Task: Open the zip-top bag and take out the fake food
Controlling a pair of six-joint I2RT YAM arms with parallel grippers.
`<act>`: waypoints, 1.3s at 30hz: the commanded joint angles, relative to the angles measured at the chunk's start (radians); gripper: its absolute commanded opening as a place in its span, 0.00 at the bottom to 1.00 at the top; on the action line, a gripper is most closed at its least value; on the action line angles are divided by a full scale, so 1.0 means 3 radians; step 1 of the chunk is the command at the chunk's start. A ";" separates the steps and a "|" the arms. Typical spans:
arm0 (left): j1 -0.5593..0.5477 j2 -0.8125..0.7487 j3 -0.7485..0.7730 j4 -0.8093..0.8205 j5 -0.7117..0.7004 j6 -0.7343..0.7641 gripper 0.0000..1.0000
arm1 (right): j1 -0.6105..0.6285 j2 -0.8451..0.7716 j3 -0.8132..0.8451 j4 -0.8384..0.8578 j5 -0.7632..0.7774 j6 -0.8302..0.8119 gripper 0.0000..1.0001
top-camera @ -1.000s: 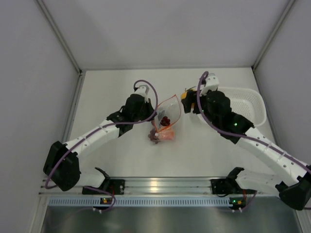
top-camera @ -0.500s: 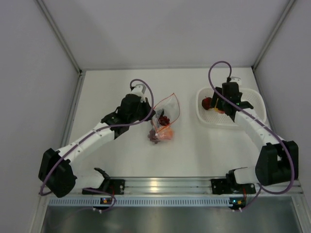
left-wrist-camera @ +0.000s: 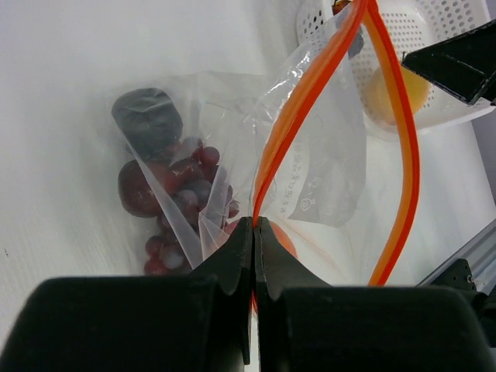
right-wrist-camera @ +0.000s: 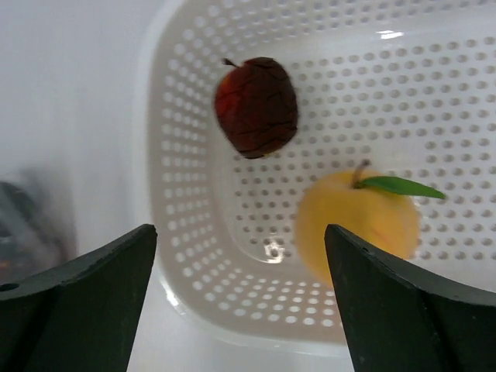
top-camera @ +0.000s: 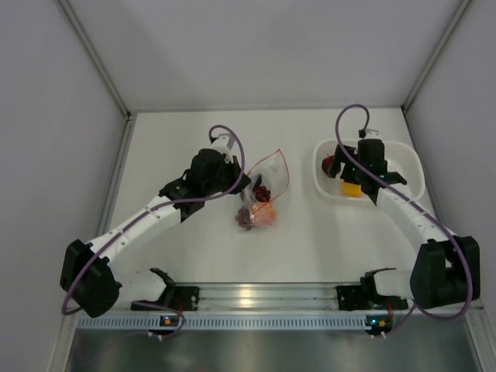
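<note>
The clear zip-top bag (top-camera: 269, 180) stands open in the middle of the table, its red-orange zip strip (left-wrist-camera: 403, 139) spread into a loop. My left gripper (left-wrist-camera: 254, 225) is shut on that strip at the bag's left corner. Fake food shows inside the bag: a purple-red grape bunch (left-wrist-camera: 182, 198), a dark piece (left-wrist-camera: 147, 116) and an orange fruit (left-wrist-camera: 285, 239). My right gripper (right-wrist-camera: 239, 229) hangs open over the white basket (right-wrist-camera: 178, 155), holding nothing. A yellow fruit (right-wrist-camera: 356, 221) and a dark red piece (right-wrist-camera: 256, 107) lie in the basket.
The white perforated basket (top-camera: 407, 159) sits at the right of the table, near the right wall. The left arm (top-camera: 147, 217) stretches diagonally from the near left corner. Walls close in the table at the back and both sides.
My right arm swung from the bag's mouth over to the basket with the yellow fruit and opened; the fruit now lies in the basket. The left gripper kept its hold on the bag.
</note>
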 commanded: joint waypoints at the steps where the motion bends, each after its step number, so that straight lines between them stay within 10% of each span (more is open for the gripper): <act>1: -0.0008 -0.0122 0.0227 0.0051 0.0153 -0.0019 0.00 | -0.0050 -0.0203 0.0019 0.0415 -0.0819 0.0137 0.88; 8: -0.0044 -0.0091 0.0360 0.0056 0.0322 -0.0147 0.00 | 0.0394 -0.0529 0.0141 0.0451 -0.1134 0.0337 0.57; 19: -0.0207 -0.0030 0.0524 0.0056 0.0139 -0.0264 0.00 | 0.1892 -0.0490 0.0586 0.0333 -0.0111 0.0311 0.47; 39: -0.0340 -0.0383 0.0140 0.0352 -0.0394 -0.0577 0.00 | 0.2629 0.0416 0.0270 0.0829 0.0846 0.1129 0.36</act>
